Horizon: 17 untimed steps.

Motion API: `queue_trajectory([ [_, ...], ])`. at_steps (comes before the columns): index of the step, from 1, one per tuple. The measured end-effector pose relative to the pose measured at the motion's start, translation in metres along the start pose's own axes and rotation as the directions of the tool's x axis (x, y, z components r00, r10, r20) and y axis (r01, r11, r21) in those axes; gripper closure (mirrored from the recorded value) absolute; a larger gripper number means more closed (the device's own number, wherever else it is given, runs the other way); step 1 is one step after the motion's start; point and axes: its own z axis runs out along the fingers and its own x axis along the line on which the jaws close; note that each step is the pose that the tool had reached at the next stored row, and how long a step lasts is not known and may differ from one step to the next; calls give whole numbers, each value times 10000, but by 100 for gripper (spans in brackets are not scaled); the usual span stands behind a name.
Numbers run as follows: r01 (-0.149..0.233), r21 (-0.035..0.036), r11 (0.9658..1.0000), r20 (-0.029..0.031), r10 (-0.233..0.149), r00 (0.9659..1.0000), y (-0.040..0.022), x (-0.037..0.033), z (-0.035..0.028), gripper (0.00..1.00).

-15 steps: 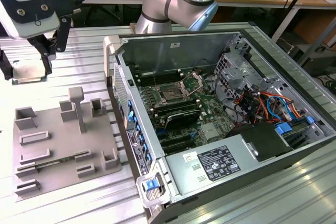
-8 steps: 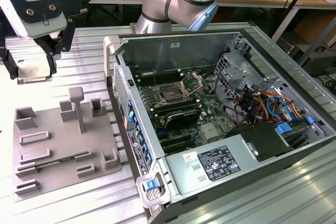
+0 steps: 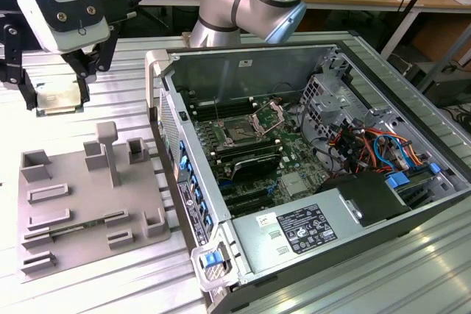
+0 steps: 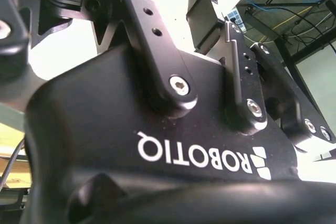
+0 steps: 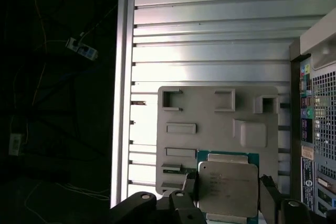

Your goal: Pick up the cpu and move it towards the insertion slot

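Claw (image 3: pixel 57 95): mine, pinching the cpu by two opposite edges, raised in the air outside the case (image 3: pixel 250 64).
Cpu (image 3: pixel 59 99): flat between my fingers (image 5: pixel 189 195), well apart from the case wall.
Slot (image 3: pixel 239 134): inside the case, retention plate tipped up, dark centre bare.
Fixture (image 3: pixel 88 196): grey, on the desk (image 3: pixel 110 295) just beside the case.

The cpu (image 3: pixel 57 98) is held above the fixture plate (image 3: pixel 81 196), to the exterior view's left of the case (image 3: pixel 250 60) containing the insertion slot (image 3: pixel 241 131).
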Motion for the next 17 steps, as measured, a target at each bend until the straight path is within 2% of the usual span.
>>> queue_trajectory([
  [6, 0, 0, 10000, 0, 0, 10000, -2, -61, 0, 45],
  [13, 1, 0, 10000, -1, -1, 10000, -5, -195, -1, 45],
  [17, 0, 0, 10000, -1, 0, 10000, -6, -248, -1, 45],
])
